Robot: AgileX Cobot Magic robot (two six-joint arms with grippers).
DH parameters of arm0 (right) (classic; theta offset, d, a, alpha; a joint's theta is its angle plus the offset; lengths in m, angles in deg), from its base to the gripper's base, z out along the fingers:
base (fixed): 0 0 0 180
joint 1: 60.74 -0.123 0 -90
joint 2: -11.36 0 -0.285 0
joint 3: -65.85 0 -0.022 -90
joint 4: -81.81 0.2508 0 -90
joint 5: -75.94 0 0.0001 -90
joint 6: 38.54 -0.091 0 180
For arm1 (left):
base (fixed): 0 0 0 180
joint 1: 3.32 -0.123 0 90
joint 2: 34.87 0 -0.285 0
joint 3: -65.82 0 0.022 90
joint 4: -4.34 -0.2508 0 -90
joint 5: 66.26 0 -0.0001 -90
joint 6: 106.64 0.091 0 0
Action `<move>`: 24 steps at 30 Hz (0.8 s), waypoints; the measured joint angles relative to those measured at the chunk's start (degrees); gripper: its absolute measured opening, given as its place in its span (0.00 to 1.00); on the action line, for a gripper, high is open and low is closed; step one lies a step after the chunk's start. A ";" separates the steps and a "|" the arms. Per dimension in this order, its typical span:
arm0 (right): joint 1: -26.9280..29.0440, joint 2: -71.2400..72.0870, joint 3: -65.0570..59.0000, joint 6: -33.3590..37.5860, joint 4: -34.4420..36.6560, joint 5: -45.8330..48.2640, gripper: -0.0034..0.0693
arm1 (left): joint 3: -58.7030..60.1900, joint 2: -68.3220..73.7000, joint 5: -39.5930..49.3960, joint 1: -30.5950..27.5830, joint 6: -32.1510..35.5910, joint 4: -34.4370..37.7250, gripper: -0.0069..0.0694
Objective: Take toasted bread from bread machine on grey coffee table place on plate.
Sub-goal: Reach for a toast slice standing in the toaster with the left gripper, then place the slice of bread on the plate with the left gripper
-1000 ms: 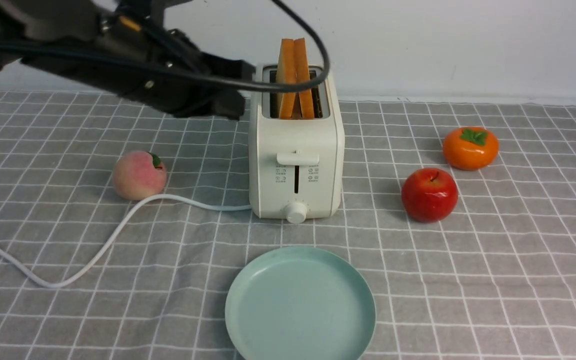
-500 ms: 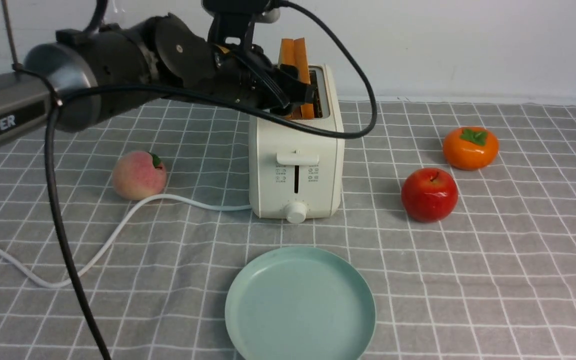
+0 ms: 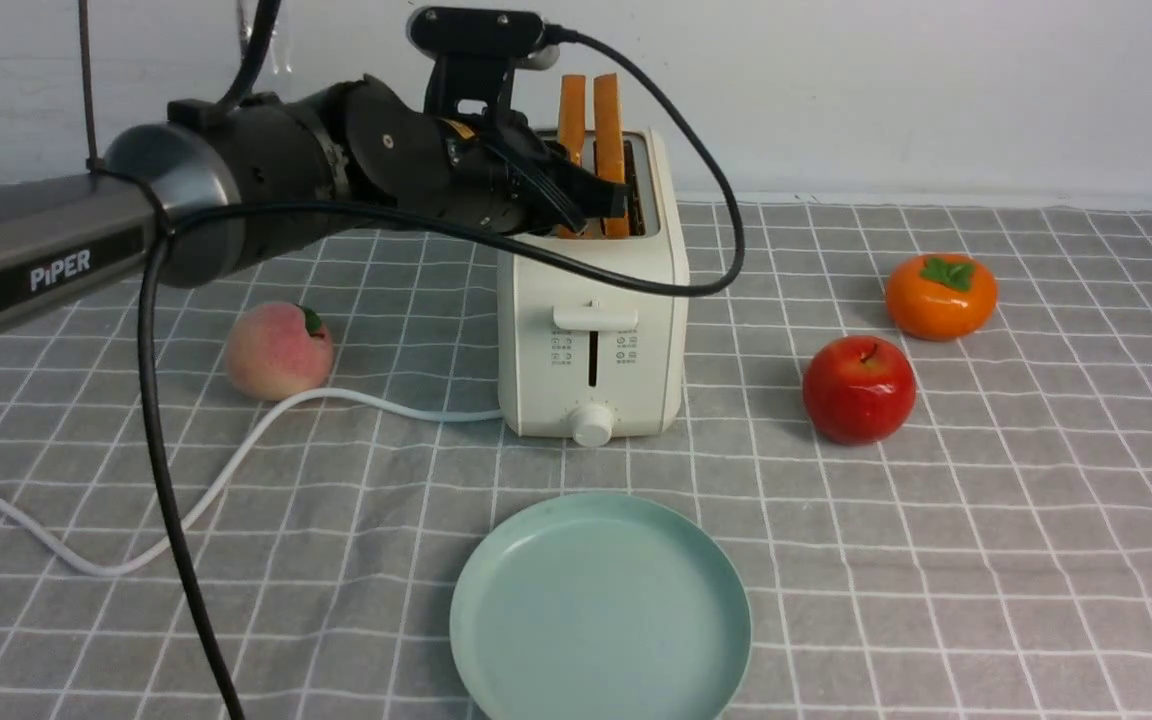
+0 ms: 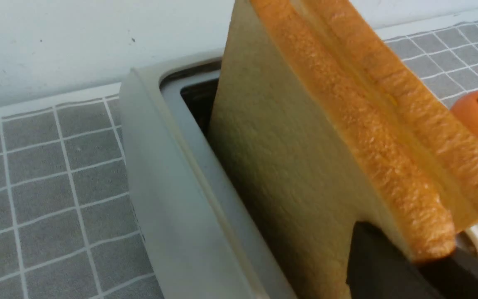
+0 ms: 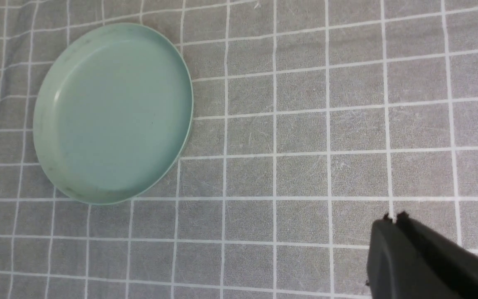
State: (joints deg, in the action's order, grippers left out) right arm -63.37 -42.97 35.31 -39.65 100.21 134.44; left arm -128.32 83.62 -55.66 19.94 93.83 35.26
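Note:
The cream-white bread machine (image 3: 591, 340) stands mid-table on the grey coffee table (image 3: 936, 560), with two slices of toasted bread upright in its slots. My left gripper (image 3: 591, 205) reaches over the toaster top from the left. In the left wrist view (image 4: 413, 245) its black fingers (image 4: 380, 265) sit on either side of the left slice (image 3: 572, 110) (image 4: 305, 166) at its lower front corner. The right slice (image 3: 608, 110) (image 4: 409, 95) stands just behind. The mint-green plate (image 3: 601, 610) (image 5: 112, 112) lies bare in front of the toaster. My right gripper (image 5: 394, 216) is shut and hangs over the cloth beside the plate.
A peach (image 3: 278, 350) lies left of the toaster by its white cord (image 3: 236, 460). A red apple (image 3: 858, 388) and an orange persimmon (image 3: 940, 295) lie to the right. The wall stands close behind the toaster.
My left arm has swung right, from beside the toaster to over its top. Its fingers now straddle the left slice, and the two slices stand slightly apart instead of leaning together.

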 joint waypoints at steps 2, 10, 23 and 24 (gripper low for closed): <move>0.00 0.00 0.00 0.00 0.00 0.12 0.05 | 0.00 -0.66 0.14 -0.06 0.00 -0.05 0.13; 0.00 0.00 0.00 0.00 0.40 0.16 0.05 | 0.00 -11.03 7.81 -0.06 0.00 -0.19 0.13; 0.00 0.00 0.00 2.61 0.88 0.33 0.06 | 0.59 -28.45 35.53 -0.06 -5.74 -0.82 0.13; 0.00 0.00 0.00 2.80 1.00 0.33 0.06 | 2.28 -28.30 38.70 -0.06 -5.80 -0.55 0.13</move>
State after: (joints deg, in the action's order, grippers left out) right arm -63.37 -42.97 35.31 -36.85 101.21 134.77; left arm -126.04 55.32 -16.96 19.87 88.03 34.71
